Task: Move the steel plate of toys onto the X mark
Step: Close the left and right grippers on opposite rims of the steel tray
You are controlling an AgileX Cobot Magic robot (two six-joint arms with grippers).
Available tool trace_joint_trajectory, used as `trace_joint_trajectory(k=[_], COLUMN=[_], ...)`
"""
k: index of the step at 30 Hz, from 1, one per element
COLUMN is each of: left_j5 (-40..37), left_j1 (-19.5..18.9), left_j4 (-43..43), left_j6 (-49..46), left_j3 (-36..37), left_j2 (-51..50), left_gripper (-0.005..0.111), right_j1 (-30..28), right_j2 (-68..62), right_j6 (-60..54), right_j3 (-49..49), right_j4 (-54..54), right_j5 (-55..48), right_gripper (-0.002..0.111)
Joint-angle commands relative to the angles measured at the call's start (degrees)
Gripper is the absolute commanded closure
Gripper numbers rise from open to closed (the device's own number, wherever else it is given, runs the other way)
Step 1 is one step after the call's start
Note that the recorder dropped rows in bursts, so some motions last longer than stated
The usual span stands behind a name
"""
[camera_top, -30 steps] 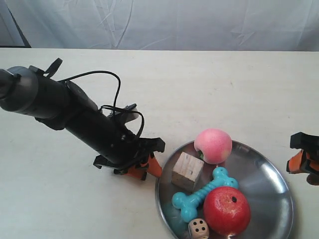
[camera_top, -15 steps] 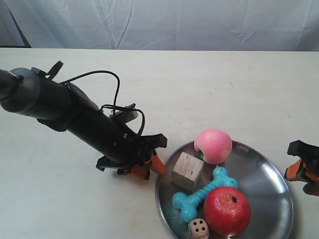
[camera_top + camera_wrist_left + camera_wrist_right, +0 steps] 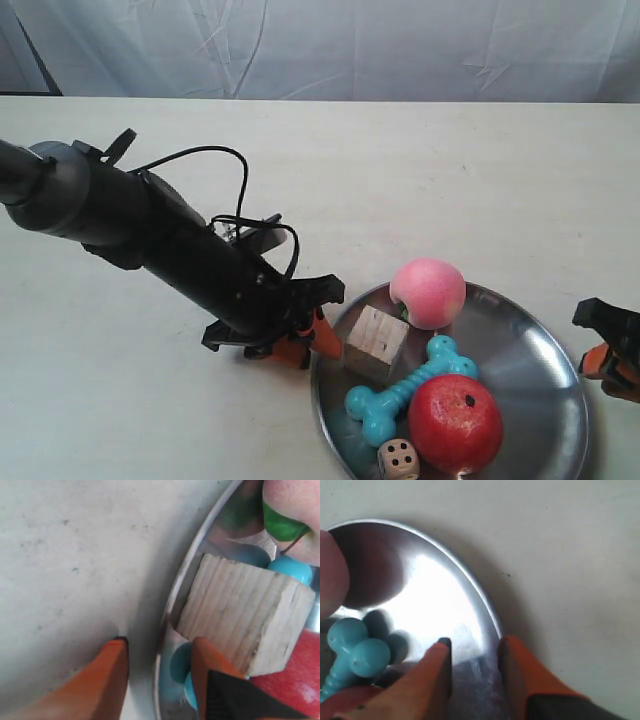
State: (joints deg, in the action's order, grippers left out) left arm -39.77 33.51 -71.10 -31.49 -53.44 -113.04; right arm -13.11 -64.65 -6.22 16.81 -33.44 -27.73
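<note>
The steel plate (image 3: 530,370) lies at the table's near right and holds a pink peach (image 3: 428,292), a red apple (image 3: 455,422), a turquoise bone (image 3: 405,388), a wooden cube (image 3: 377,343) and a small die (image 3: 399,459). My left gripper (image 3: 305,345) is open at the plate's left edge. In the left wrist view it (image 3: 160,642) straddles the rim (image 3: 200,545), one finger outside and one inside by the cube (image 3: 245,615). My right gripper (image 3: 610,355) is open, and its wrist view shows it (image 3: 474,642) astride the opposite rim (image 3: 485,610). The X mark is out of view.
The left arm's black body (image 3: 150,230) with loose cables slants across the table's left half. A white cloth backdrop (image 3: 330,45) hangs behind the far table edge. The pale tabletop (image 3: 450,170) stretches beyond the plate.
My left gripper has slid right and nearer, up to the plate's rim. My right gripper has dropped lower at the plate's right edge. The plate and toys have not moved.
</note>
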Motion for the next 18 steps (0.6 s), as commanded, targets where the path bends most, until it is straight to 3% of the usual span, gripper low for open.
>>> trace_joint_trajectory(k=[1,9,18], left_j5=[0.3,1.4,1.4], left_j1=[0.4,0.4,0.4], left_j4=[-1.3,-1.4,-2.4], left_j6=[-0.6,-0.8,-0.8], left_j3=[0.0,0.0,0.0], left_j2=[0.0,0.0,0.0], left_gripper=[0.067,0.067,0.067], right_j1=[0.6,0.6,0.6], right_j2=[-4.9,-12.2,-12.2], right_j6=[0.0,-2.3,-16.3], right_j3=[-1.8,-2.3,-2.8], right_j4=[-1.1,-4.4,-16.6], right_j5=[4.2,5.2,5.6], right_gripper=[0.074,0.074,0.074])
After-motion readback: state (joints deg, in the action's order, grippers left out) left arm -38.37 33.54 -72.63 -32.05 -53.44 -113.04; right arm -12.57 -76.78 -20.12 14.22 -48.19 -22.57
